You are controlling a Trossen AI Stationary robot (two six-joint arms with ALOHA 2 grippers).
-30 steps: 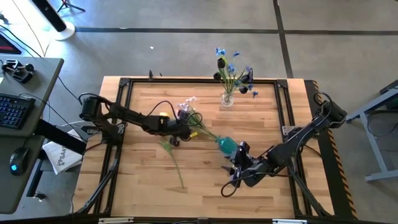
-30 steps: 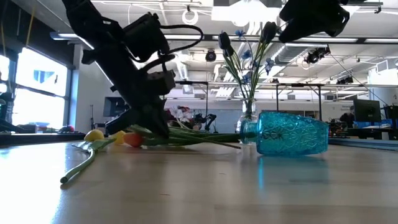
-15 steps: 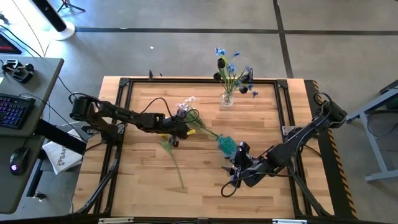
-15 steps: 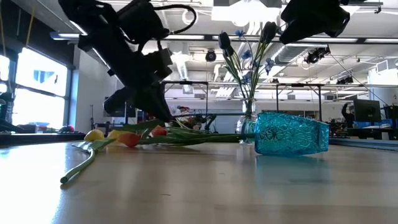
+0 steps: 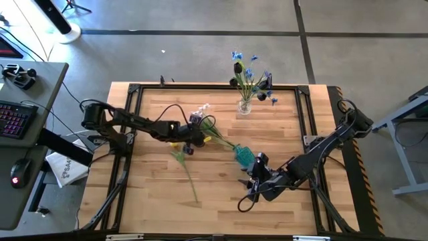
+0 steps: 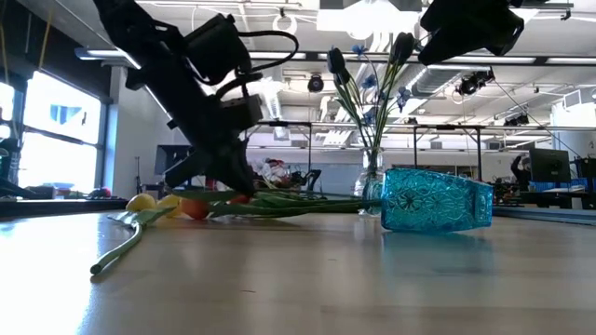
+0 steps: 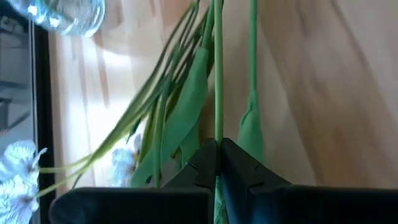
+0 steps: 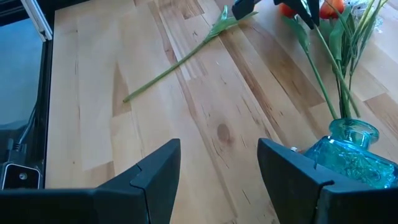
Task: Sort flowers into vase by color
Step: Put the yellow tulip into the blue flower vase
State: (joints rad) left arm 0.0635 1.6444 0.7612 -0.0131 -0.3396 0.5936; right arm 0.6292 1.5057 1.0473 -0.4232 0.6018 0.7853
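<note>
A bunch of green-stemmed flowers (image 5: 217, 137) lies on the table, stem ends in the mouth of a teal glass vase (image 5: 244, 157) that lies on its side. Yellow (image 6: 140, 202) and orange-red heads (image 6: 196, 207) rest on the wood; lilac-white heads (image 5: 199, 112) lie at the bunch's far side. My left gripper (image 5: 192, 140) is down in the bunch, shut on a stem. One lone stem (image 5: 187, 175) lies nearer the front. A clear vase (image 5: 245, 106) holds blue and near-black flowers upright. My right gripper (image 5: 257, 184) waits open, just near of the teal vase. My left gripper pinches a single green stem (image 7: 218, 124) between its two fingertips (image 7: 205, 158). The fingers come slanting down from the table's left, and the stem runs on straight ahead of them, along their line. The stem stays low over the wood among the other stems and leaves.
Black frame rails (image 5: 134, 90) run around the tabletop. The clear vase stands close to the far edge. Bare wood lies along the near edge (image 5: 214, 214) and on the far left (image 5: 160, 100). A desk with keyboard and mouse (image 5: 20, 120) stands beyond the left edge.
My left gripper rose a little with the stem half a second ago, lifting the orange-red head and leaves off the wood, and has sunk back down since. The teal vase has shifted slightly and its mouth end sits a bit higher than before. The right arm kept still.
</note>
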